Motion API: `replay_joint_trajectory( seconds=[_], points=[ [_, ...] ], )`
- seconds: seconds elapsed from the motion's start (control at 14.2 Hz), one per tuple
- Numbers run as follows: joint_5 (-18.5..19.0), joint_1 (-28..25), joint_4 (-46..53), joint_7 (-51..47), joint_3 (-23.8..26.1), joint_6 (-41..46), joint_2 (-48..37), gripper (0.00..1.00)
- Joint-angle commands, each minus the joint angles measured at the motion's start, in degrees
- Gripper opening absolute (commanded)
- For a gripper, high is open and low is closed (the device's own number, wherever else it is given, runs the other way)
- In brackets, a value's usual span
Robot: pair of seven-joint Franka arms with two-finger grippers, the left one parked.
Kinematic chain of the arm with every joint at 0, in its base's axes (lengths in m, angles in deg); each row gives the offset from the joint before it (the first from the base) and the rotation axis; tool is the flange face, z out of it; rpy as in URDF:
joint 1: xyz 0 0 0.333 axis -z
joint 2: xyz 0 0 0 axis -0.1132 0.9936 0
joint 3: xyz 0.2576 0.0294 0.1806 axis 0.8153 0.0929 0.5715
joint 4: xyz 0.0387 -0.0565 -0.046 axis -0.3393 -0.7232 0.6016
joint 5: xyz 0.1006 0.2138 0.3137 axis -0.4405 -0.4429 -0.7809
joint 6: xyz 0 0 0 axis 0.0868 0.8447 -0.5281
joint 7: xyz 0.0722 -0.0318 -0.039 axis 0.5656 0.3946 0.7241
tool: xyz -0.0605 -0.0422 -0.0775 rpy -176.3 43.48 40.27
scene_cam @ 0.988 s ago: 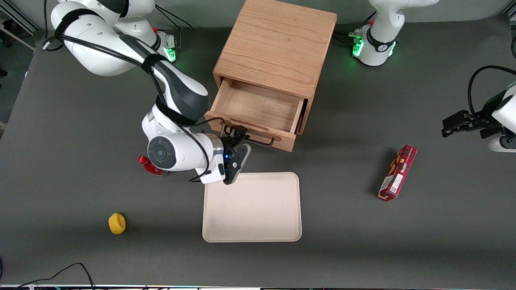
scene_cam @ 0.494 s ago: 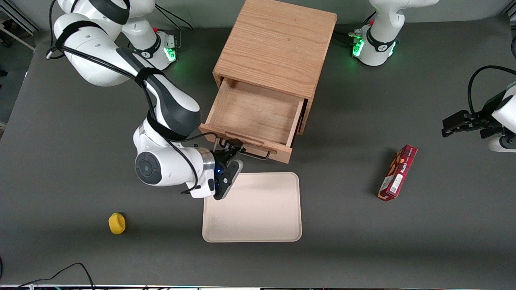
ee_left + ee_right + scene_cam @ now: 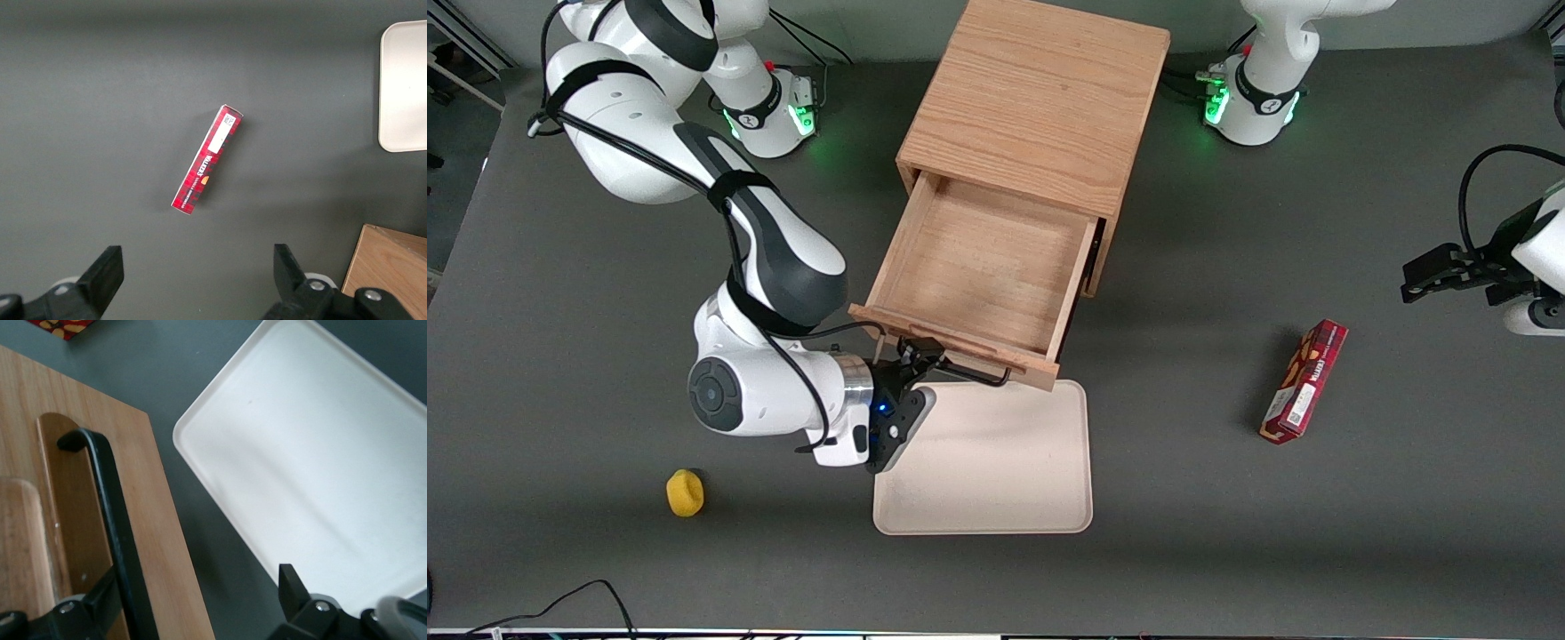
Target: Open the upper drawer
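Note:
The upper drawer of the light oak cabinet stands pulled far out, and its inside is bare wood. Its front panel reaches the tray's edge. My right gripper is at the drawer's thin black wire handle, at the end toward the working arm. In the right wrist view the gripper is open: one finger sits against the handle, the other finger is apart from it, over the table. The lower drawer is hidden under the upper one.
A cream tray lies just in front of the drawer, nearer the front camera; it also shows in the right wrist view. A red box lies toward the parked arm's end. A yellow object lies toward the working arm's end.
The upper drawer has slid farther out toward the front camera, and its front now meets the tray's edge. My gripper moved the same way with the handle.

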Motion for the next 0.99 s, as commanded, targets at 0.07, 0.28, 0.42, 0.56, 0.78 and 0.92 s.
replay_joint_trajectory(
  seconds=[0.07, 0.28, 0.42, 0.56, 0.78, 0.92],
  points=[
    [1.5, -1.4, 4.1, -1.1, -1.0, 0.5, 0.9, 1.00],
    [3.6, -0.7, 3.2, -1.6, -0.9, 1.2, -5.6, 1.00],
    [5.4, -1.2, 2.7, -2.5, -2.2, 4.5, -10.4, 1.00],
    [8.6, -1.6, 1.6, -9.0, -3.9, 8.4, -15.5, 1.00],
    [8.6, -1.4, -1.3, -20.1, -7.1, 16.1, -25.4, 1.00],
    [8.1, -1.4, -3.1, -22.8, -12.2, 20.1, -32.8, 1.00]
  ],
)
